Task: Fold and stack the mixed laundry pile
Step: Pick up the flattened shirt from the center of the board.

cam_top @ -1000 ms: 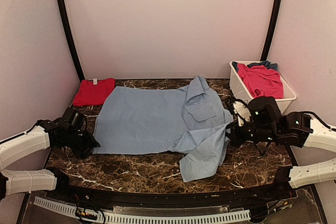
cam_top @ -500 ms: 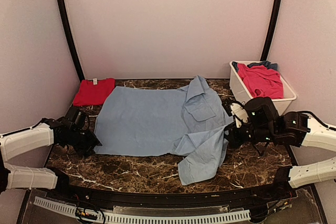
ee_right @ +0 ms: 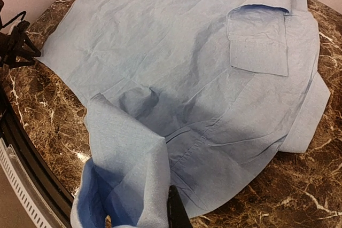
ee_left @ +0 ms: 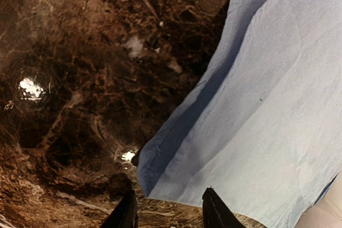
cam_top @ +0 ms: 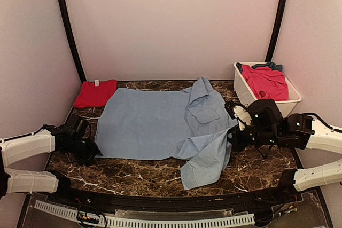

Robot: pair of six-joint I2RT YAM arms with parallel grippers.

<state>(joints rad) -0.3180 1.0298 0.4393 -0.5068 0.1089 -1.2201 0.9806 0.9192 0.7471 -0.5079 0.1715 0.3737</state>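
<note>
The large light-blue shirt (cam_top: 155,121) lies spread across the marble table, collar and chest pocket toward the right. My left gripper (cam_top: 91,150) sits low at the shirt's near-left corner. In the left wrist view it (ee_left: 168,214) is open, and the corner of the shirt (ee_left: 267,105) lies just ahead of the gap. My right gripper (cam_top: 235,140) is shut on the shirt's near-right edge. In the right wrist view that gripper (ee_right: 163,209) has a fold of the shirt (ee_right: 187,68) draped over it, hiding one finger. A folded red piece (cam_top: 95,93) lies at the back left.
A white tub (cam_top: 245,93) stands at the back right, holding a pink-red piece (cam_top: 265,81) and a darker blue piece (cam_top: 270,67). Walls close in on three sides. Bare marble (cam_top: 139,172) runs along the near edge.
My left gripper has slid slightly toward the shirt's corner, and its jaws have narrowed. My right gripper has barely moved, still holding the shirt's near-right flap.
</note>
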